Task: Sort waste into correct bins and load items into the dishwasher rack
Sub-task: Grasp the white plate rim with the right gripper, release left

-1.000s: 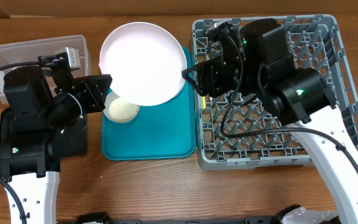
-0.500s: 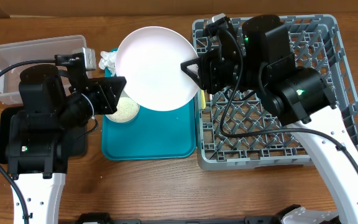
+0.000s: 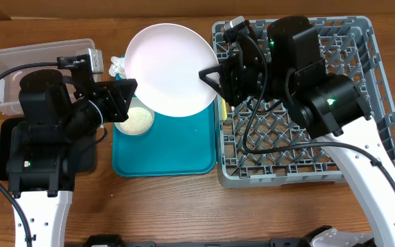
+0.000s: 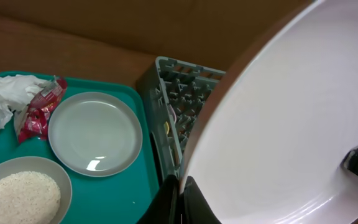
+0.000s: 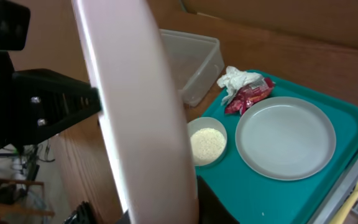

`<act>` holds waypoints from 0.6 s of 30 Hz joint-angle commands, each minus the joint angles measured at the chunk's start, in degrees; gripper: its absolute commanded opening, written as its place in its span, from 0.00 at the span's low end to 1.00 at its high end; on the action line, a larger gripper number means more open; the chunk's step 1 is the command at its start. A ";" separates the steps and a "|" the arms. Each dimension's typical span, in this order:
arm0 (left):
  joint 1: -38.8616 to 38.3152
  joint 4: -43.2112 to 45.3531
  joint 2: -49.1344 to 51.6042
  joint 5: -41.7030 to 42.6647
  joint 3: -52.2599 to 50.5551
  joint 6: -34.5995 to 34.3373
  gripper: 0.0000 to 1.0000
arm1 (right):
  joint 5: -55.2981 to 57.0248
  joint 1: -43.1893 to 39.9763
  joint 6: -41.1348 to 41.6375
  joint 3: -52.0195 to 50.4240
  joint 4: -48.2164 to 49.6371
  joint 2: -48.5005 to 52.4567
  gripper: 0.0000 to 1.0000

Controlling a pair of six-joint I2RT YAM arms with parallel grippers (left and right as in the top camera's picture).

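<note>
The white-pink plate [image 3: 173,68] hangs tilted above the teal tray, held from the left side. My left gripper [image 3: 127,92] is shut on its left rim; in the left wrist view the black fingers [image 4: 180,196] pinch the edge of the plate [image 4: 278,124]. My right gripper [image 3: 210,74] is still partly open around the right rim, and the plate [image 5: 135,106] fills the right wrist view edge-on. Underneath lie the grey-blue plate [image 5: 286,138], a grey bowl of rice [image 3: 134,121], the crumpled napkin [image 5: 238,78] and the red wrapper [image 5: 248,94]. The dishwasher rack [image 3: 300,137] stands at the right.
The clear tub [image 3: 19,65] sits at the back left. The black tray [image 3: 81,154] lies in front of it, mostly under my left arm. The teal tray [image 3: 177,151] sits between the bins and the rack. Something yellow [image 3: 222,110] lies at the rack's left edge.
The plate has moved to the right with my left gripper, toward the rack. My right gripper's jaws have narrowed around its right rim but not yet closed.
</note>
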 commanded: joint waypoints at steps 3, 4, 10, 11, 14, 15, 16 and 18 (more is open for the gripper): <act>-0.37 0.59 0.00 -0.52 1.40 -0.94 0.13 | -0.35 -0.09 -1.53 1.25 0.37 -1.57 0.15; -0.37 0.59 0.00 -0.52 1.40 -0.94 0.15 | -0.35 -0.09 -1.53 1.25 0.35 -1.66 0.15; -0.37 0.57 0.00 -0.87 1.40 -0.94 0.63 | 0.13 -0.09 -1.62 1.25 0.31 -1.75 0.14; -0.37 0.46 -0.02 -1.42 1.40 -0.90 0.68 | 0.81 -0.09 -2.12 1.25 0.20 -1.79 0.14; -0.31 0.17 -0.02 -2.86 1.40 -0.70 0.73 | 5.29 -0.09 -2.60 1.25 -0.26 -2.54 0.14; -0.31 0.02 -0.07 -3.34 1.40 -0.66 0.74 | 6.80 -0.11 -2.58 1.25 -0.46 -2.84 0.14; -0.31 -0.13 -0.07 -3.91 1.40 -0.24 0.75 | 10.12 -0.11 -2.58 1.25 -0.94 -3.41 0.14; -0.31 -0.42 -0.07 -4.35 1.42 0.17 0.75 | 15.26 -0.11 -2.58 1.25 -1.79 -4.37 0.14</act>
